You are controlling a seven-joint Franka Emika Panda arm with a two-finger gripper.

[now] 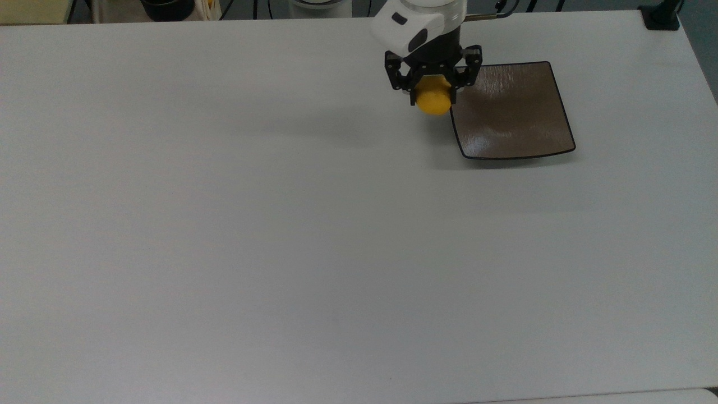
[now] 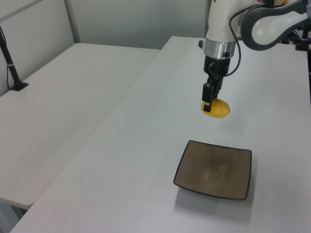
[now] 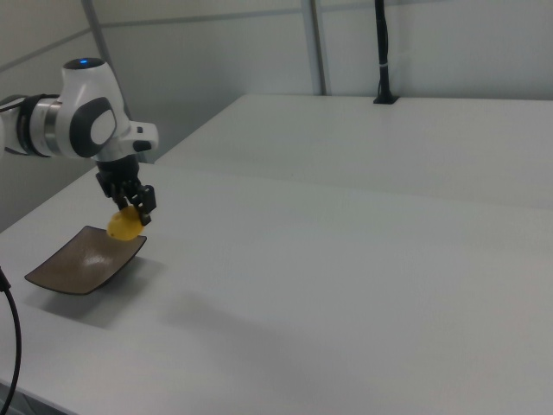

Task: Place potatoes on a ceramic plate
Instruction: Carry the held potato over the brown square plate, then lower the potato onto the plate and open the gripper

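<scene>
Top view: the claw (image 1: 433, 92) of the white arm pinches the potato (image 1: 433, 101), a bright yellow oval lump, between its two black fingers (image 1: 401, 78), one on each side of the lump. The potato is held clear of the white table (image 1: 280, 235) and lies just beside the plate's edge at the plate's 9 o'clock, overlapping its upper corner on the top view's left. The ceramic plate (image 1: 513, 112), square, glossy brown with a thin dark rim and upturned corners, rests flat on the table toward 1 o'clock of the table's centre. Left view: the claw (image 2: 210, 99) points downward from the arm's wrist, and the potato (image 2: 217, 108) hangs at its tip above the table (image 2: 121, 160), at 12 o'clock of the ceramic plate (image 2: 214, 170) and apart from it; the lump's shadow falls on the table beneath it. Right view: the claw (image 3: 131, 206) holds the potato (image 3: 124, 224) in the air over the plate's far edge, while the ceramic plate (image 3: 82, 261) sits near the table (image 3: 346, 285) corner at 9 o'clock of the frame. A black cable (image 1: 493, 15) leaves the arm's wrist at 12 o'clock of the plate.
</scene>
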